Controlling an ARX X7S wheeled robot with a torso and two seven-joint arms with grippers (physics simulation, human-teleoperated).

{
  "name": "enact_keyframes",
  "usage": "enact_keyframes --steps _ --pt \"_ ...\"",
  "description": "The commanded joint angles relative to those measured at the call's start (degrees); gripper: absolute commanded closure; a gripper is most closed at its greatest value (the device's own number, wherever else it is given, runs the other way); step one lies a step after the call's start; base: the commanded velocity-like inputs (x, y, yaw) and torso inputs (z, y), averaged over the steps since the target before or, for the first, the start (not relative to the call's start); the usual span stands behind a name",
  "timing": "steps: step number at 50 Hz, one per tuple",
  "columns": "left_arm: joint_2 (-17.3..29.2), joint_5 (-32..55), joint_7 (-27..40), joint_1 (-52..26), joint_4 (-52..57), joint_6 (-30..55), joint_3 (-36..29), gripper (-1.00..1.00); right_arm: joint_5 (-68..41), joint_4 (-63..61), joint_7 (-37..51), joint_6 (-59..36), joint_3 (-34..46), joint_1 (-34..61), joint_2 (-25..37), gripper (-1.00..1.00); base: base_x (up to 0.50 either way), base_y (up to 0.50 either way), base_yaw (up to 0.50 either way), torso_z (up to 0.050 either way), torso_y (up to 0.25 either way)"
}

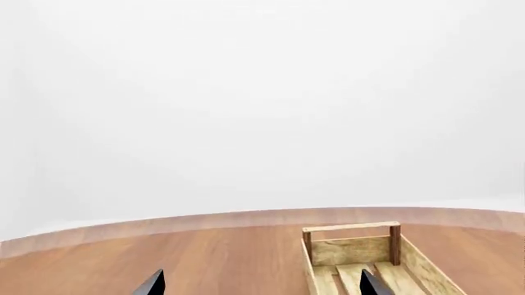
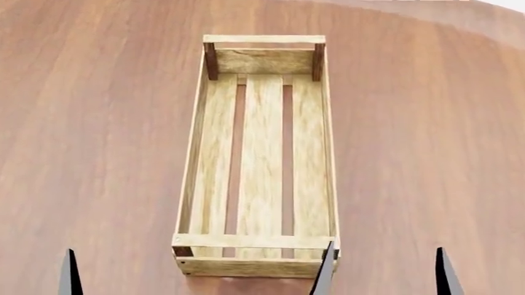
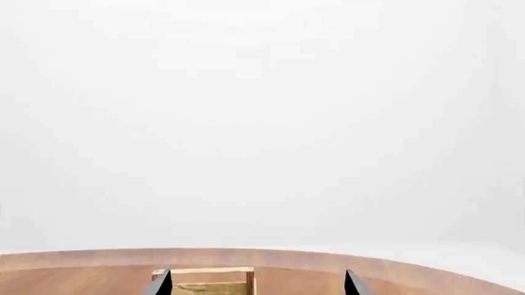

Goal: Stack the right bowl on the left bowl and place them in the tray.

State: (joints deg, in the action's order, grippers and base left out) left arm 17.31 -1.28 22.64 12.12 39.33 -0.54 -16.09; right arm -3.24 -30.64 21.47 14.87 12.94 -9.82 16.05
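Observation:
The tray, a long light-wood crate with a three-slat bottom and dark corner posts, lies lengthwise mid-table and holds nothing. Neither bowl is in view in any frame. My left gripper is open, its dark fingertips spread wide over bare wood, with the tray just ahead beside one finger. In the head view only one left fingertip shows, at the near edge. My right gripper is open beside the tray's near right corner, with nothing between its fingers. In the right wrist view the right gripper points past the tray's far end.
The round brown wooden table spreads on both sides of the tray. Its curved far edge shows against a plain white background. No other objects are in view.

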Motion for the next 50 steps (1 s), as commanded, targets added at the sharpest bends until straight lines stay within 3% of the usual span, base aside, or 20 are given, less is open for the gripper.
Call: enact_keyframes --steps 1,10,33,41,46,50 --pt "-0.9 -0.6 -0.9 0.3 0.5 -0.3 1.4 -1.0 1.4 0.7 -1.0 0.5 -1.0 0.1 -0.8 -1.0 0.0 0.0 0.0 0.017 -0.25" --pt "-0.7 -0.2 -0.5 0.3 0.4 -0.7 1.5 -1.0 1.5 0.6 -0.7 0.4 -0.7 0.0 -0.7 -1.0 0.0 0.0 0.0 0.017 -0.25" --pt "0.4 1.2 0.4 0.4 1.1 0.7 3.2 -1.0 1.4 0.1 -0.1 -0.2 -0.3 0.4 -0.1 -1.0 0.0 0.0 0.0 0.003 -0.014" --pt "1.4 5.5 0.2 1.2 -0.1 3.4 5.6 -1.0 1.1 0.3 0.2 -0.4 -0.5 0.5 0.1 -1.0 0.0 0.0 0.0 0.0 0.0" --pt "2.9 13.8 -0.3 3.9 -2.6 3.9 11.6 -1.0 1.3 0.7 0.4 -0.2 -0.2 0.3 0.1 -1.0 0.0 0.0 0.0 0.0 0.0" --pt "4.3 15.0 -0.6 5.0 -2.7 4.5 13.3 -1.0 1.2 1.3 0.5 0.0 -0.2 0.5 0.1 -1.0 0.0 0.0 0.0 0.0 0.0"
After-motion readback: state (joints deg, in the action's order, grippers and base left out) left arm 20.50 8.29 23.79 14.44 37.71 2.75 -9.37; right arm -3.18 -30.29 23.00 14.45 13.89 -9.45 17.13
